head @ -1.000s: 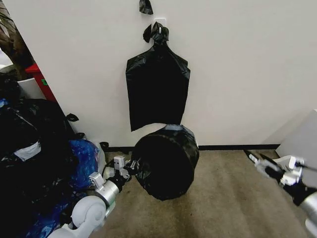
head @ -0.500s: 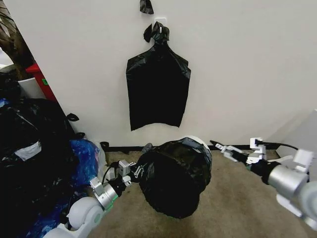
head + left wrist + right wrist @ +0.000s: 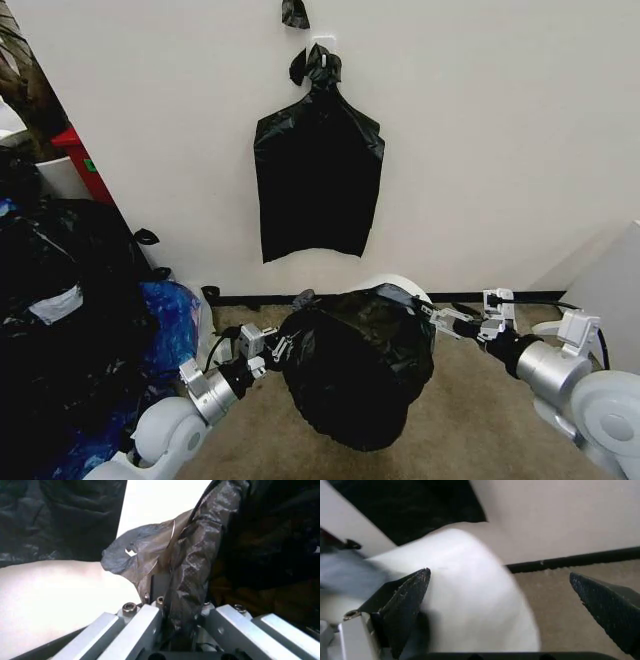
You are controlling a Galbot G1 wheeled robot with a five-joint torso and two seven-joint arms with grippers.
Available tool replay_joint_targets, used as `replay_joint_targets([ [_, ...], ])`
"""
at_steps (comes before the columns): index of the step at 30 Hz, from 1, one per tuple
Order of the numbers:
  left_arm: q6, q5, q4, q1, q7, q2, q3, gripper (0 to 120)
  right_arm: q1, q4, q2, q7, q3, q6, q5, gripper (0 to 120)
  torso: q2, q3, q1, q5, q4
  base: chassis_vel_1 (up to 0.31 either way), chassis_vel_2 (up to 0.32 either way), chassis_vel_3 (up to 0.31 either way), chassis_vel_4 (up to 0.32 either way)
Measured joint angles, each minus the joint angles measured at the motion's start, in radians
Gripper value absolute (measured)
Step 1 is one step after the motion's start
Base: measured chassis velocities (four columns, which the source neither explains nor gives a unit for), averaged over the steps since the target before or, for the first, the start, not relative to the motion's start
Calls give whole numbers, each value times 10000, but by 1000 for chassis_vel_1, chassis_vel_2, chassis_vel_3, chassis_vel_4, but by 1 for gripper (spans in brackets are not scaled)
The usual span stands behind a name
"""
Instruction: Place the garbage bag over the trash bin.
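Note:
The garbage bag (image 3: 350,375), glossy and black, wraps most of the trash bin, whose white wall (image 3: 398,285) peeks out at the top on the wall side. The bin leans on the carpet. My left gripper (image 3: 275,345) is shut on a bunched edge of the bag at the bin's left side; the left wrist view shows the crinkled plastic (image 3: 187,573) pinched between the fingers, with the white room wall behind. My right gripper (image 3: 437,318) is open at the bin's right side. Its two dark fingers (image 3: 405,600) spread wide around the white bin wall (image 3: 470,603).
A bundle of flat black bags (image 3: 318,180) hangs on the wall behind the bin. Stuffed black sacks (image 3: 60,290) and a blue plastic bag (image 3: 170,320) crowd the left. A grey panel (image 3: 612,290) stands at the right. Bare carpet (image 3: 470,410) lies in front.
The wrapped bin has tipped and shifted right and nearer, baring its white top. My right gripper swung in from the far right to the bin's side. The left gripper kept its hold.

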Motion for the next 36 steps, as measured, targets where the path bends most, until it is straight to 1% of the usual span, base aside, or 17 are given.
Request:
replay_joint_targets([
  [3,24,-110,-53,18,58,10,-3,0,50,-541,11,-151,42,121,-99,100,0,0,0,1,-1,0,0,0,0],
  [6,44,-145,-54,19,68,11,-4,0,29,-623,49,-200,117,200,-129,100,0,0,0,2,0,0,0,0,0],
  [10,157,-397,83,7,-45,-8,-24,0,-229,-76,153,-221,839,220,337,100,0,0,0,-2,-3,0,0,0,0],
  [12,233,-572,143,-19,-122,-10,-52,0,-450,365,167,-207,1151,79,885,100,0,-1,0,-2,-2,0,0,0,0],
  [18,395,-899,172,-72,-252,-11,-60,0,-764,982,251,-78,1216,-139,1400,100,0,-1,0,-3,-3,0,0,0,0],
  [20,607,-1282,175,-151,-368,-15,-57,0,-824,1121,379,-67,947,-240,1409,100,0,-1,0,-1,-3,0,0,0,0],
  [22,688,-1426,175,-177,-412,-19,-54,0,-790,1111,410,-60,803,-250,1363,100,0,-1,0,1,-3,0,0,0,0],
  [26,851,-1658,165,-175,-436,-27,-45,0,-470,829,410,-10,356,-206,1089,100,0,-1,0,0,-1,0,0,0,0],
  [28,877,-1685,157,-167,-433,-29,-45,0,-397,736,394,5,299,-190,1054,100,0,-1,0,0,0,0,0,0,0],
  [30,970,-1790,131,-154,-401,-31,-43,0,-180,255,338,-40,210,-113,946,100,0,-1,0,1,0,0,0,0,0],
  [32,1092,-1974,118,-155,-356,-11,-45,0,-92,-304,267,-449,236,29,891,100,0,0,0,0,0,0,0,0,0],
  [34,1243,-2196,106,-159,-285,26,-61,0,-88,-811,195,-1127,328,256,755,100,0,0,0,1,-2,0,0,0,0],
  [36,1293,-2254,102,-160,-258,40,-69,0,-106,-978,158,-1373,347,388,681,100,0,0,0,1,-2,0,0,0,0],
])
